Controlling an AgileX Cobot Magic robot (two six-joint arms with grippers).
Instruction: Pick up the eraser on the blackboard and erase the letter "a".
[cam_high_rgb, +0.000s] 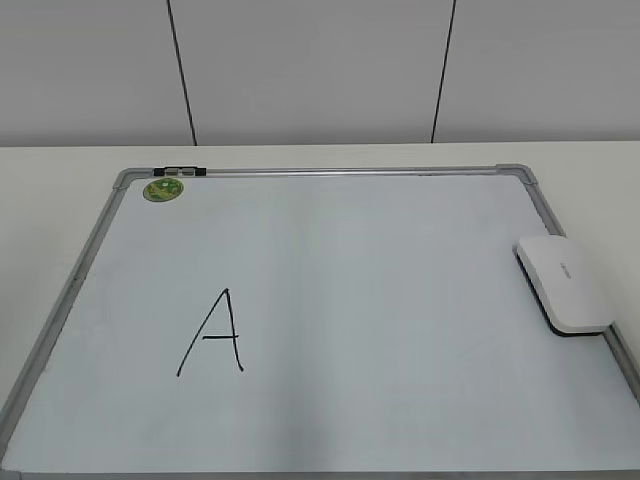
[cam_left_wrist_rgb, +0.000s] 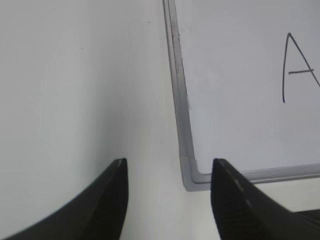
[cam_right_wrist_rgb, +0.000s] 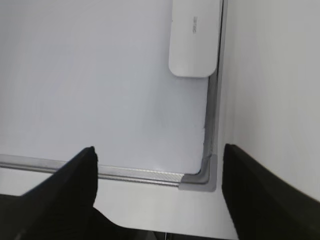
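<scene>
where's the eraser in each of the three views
Exterior view: the eraser lies at the right edge of the whiteboard, about mid-height.
Left wrist view: not in it; only the board's left part with the letter A shows.
Right wrist view: eraser at the top, against the board's right frame.
Shared landmark: the board's grey frame that the eraser lies along.

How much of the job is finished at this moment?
No lowercase "a" shows on the blackboard; only the capital A does, so the erasing is not done yet. The eraser lies at the right edge. Left gripper and right gripper are open and empty; picking up the eraser and erasing the A are left.
</scene>
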